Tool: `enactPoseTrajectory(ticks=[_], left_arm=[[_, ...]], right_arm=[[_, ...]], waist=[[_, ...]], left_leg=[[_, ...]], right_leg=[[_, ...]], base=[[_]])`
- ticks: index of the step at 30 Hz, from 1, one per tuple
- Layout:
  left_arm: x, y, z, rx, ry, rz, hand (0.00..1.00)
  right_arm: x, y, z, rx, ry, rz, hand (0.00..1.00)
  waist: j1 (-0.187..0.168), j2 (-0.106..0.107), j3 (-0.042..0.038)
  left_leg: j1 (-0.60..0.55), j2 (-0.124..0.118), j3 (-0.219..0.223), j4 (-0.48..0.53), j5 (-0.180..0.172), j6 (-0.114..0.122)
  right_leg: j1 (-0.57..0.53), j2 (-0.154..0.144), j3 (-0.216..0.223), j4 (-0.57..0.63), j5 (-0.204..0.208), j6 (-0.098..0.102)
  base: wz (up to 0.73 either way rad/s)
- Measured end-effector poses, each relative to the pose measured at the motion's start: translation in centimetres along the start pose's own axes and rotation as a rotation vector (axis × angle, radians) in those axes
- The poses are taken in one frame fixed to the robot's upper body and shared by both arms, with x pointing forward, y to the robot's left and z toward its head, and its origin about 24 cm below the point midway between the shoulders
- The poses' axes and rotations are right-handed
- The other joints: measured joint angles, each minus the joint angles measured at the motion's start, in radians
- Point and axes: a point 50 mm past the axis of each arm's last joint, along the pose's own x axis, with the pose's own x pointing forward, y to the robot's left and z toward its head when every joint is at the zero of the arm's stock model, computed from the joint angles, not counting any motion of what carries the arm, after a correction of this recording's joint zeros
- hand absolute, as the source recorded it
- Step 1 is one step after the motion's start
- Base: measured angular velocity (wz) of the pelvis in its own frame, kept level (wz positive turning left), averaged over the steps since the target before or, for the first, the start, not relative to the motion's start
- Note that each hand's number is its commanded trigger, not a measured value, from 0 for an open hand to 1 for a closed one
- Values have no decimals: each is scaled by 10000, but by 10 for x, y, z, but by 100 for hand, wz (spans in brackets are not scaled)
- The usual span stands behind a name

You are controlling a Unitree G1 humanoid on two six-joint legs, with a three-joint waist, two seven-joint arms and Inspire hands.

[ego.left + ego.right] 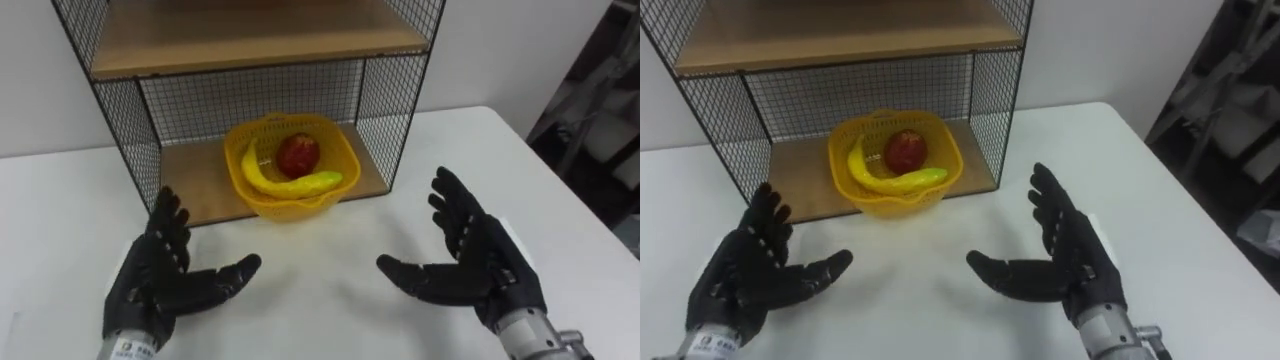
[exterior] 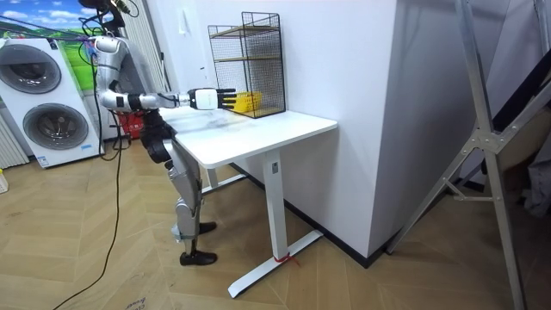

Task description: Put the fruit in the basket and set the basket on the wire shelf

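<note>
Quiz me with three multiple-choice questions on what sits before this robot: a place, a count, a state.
1. Where on the black wire shelf is the yellow plastic basket? A top board; B lower wooden board; C hanging outside.
2. How many fruits lie in it? A one; B two; C four.
3. How are the robot's hands? A both open, empty; B both fisted; C gripping the basket.
B: it rests low, inside the mesh. B: a red apple and a yellow banana. A: left hand and right hand hover, fingers spread.

The yellow basket [image 1: 300,205] stands upright on the wire shelf's [image 1: 185,190] bottom board, right of centre. Inside, a red apple [image 1: 298,153] lies just behind a curved yellow banana [image 1: 290,184].
</note>
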Motion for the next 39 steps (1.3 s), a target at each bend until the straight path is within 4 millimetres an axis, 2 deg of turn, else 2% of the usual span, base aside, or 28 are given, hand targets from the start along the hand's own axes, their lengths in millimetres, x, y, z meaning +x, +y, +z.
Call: enactPoseTrajectory(ticks=[2, 3, 6, 12, 16, 19, 21, 22, 24, 26, 28, 29, 30, 31, 33, 34, 36, 37, 39], left_arm=[[-2, 8, 6, 117, -459, 573, 0], [-2, 13, 11, 185, -730, 1023, 0], [-4, 24, 28, 298, -1753, 1941, 0], [-10, 40, 52, 544, -3233, 3785, 0], [-19, 64, 74, 1041, -4565, 6013, 0], [-35, 82, 99, 945, -6009, 8102, 0], [-50, 97, 120, 985, -7402, 9557, 0], [-55, 101, 124, 1039, -7667, 9922, 0], [-74, 118, 138, 1096, -8581, 11595, 0], [-88, 128, 146, 940, -9234, 12781, 0], [-99, 136, 155, 588, -9713, 13587, 0], [-107, 142, 158, 285, -9911, 14095, 0], [-116, 149, 159, -44, -10069, 14705, 0], [-121, 153, 159, -249, -10090, 15050, 0], [-131, 173, 151, -1469, -9648, 16277, 0], [-133, 180, 147, -1728, -9369, 16595, 0], [-141, 205, 123, -3286, -7870, 17873, 0], [-145, 211, 115, -3701, -7453, 18214, 0], [-161, 230, 77, -5329, -5646, 19751, 0]], right_arm=[[-3, -2, -1, -23, -16, -123, 0], [-4, -5, 0, -76, -55, -277, 0], [-5, -15, 5, -260, -449, -869, 0], [-9, -33, 17, -629, -1179, -2438, 0], [-20, -68, 36, -1254, -2256, -4975, 0], [-31, -92, 56, -1790, -3166, -6990, 0], [-45, -110, 77, -2264, -4245, -8566, 0], [-49, -114, 82, -2294, -4574, -8996, 0], [-69, -132, 96, -2316, -5546, -10942, 0], [-86, -144, 100, -1820, -6089, -12347, 0], [-102, -156, 97, -1103, -6260, -13777, 0], [-114, -165, 90, -489, -6132, -14766, 0], [-126, -174, 82, 229, -5896, -15712, 0], [-131, -178, 78, 669, -5800, -16174, 0], [-156, -192, 55, 2650, -5094, -18058, 0], [-160, -195, 48, 3063, -4825, -18481, 0], [-177, -205, 16, 4663, -3519, -19933, 0], [-182, -206, 7, 5062, -3144, -20252, 0], [-203, -204, -35, 6797, -1171, -21601, 0]], waist=[[132, 45, 75], [191, 82, 40], [221, 46, 55], [267, 6, 1], [435, 0, 29], [464, 5, 47], [474, 38, 65], [480, 46, 62], [474, 63, 43], [469, 74, 19], [468, 45, 9], [426, 24, -34], [440, 17, -75], [439, 14, -80], [409, 26, -75], [409, 32, -71], [403, 41, -111], [402, 27, -121], [417, 45, -126]], left_leg=[[194, -41, -103, -361, 193, -10], [232, -49, -198, -513, 300, 30], [325, -56, -274, -703, 464, 12], [447, -83, -301, -884, 542, -28], [543, -188, -442, -1040, 648, -16], [547, -229, -566, -1040, 650, -16], [530, -229, -559, -1038, 652, -14], [517, -226, -556, -1036, 652, -14], [476, -201, -561, -1032, 652, -14], [404, -186, -565, -1019, 656, -20], [356, -188, -566, -1009, 656, -23], [273, -172, -563, -1006, 656, -24], [153, -176, -555, -1001, 656, -24], [97, -181, -550, -1000, 656, -24], [-3, -223, -536, -1003, 658, -27], [-39, -225, -540, -1008, 660, -29], [-156, -240, -527, -1002, 658, -29], [-171, -244, -515, -984, 656, -27], [-382, -232, -476, -819, 565, 107]], right_leg=[[99, 4, -7, -142, 28, -12], [132, 27, -22, -234, 69, -41], [245, 31, -116, -266, 72, -53], [283, 38, -124, -253, 57, -78], [276, 41, -122, -263, 55, -87], [243, 44, -89, -251, 44, -104], [247, 4, -238, -265, 33, -113], [240, 0, -247, -263, 29, -115], [188, -8, -249, -247, 18, -118], [114, -22, -236, -216, 16, -122], [70, -95, -297, -199, -9, -132], [5, -200, -528, -165, -30, -121], [-122, -223, -552, -143, -36, -112], [-184, -232, -546, -122, -39, -108], [-286, -323, -624, -4, -79, -78], [-296, -327, -634, -4, -80, -77], [-428, -394, -705, 48, -95, -70], [-473, -413, -707, 99, -115, -67], [-624, -444, -752, 214, -185, -56]], base=[[6], [5], [13], [1], [-3], [2], [7], [6], [0], [0], [2], [4], [3], [0], [8], [9], [4], [6], [5]])
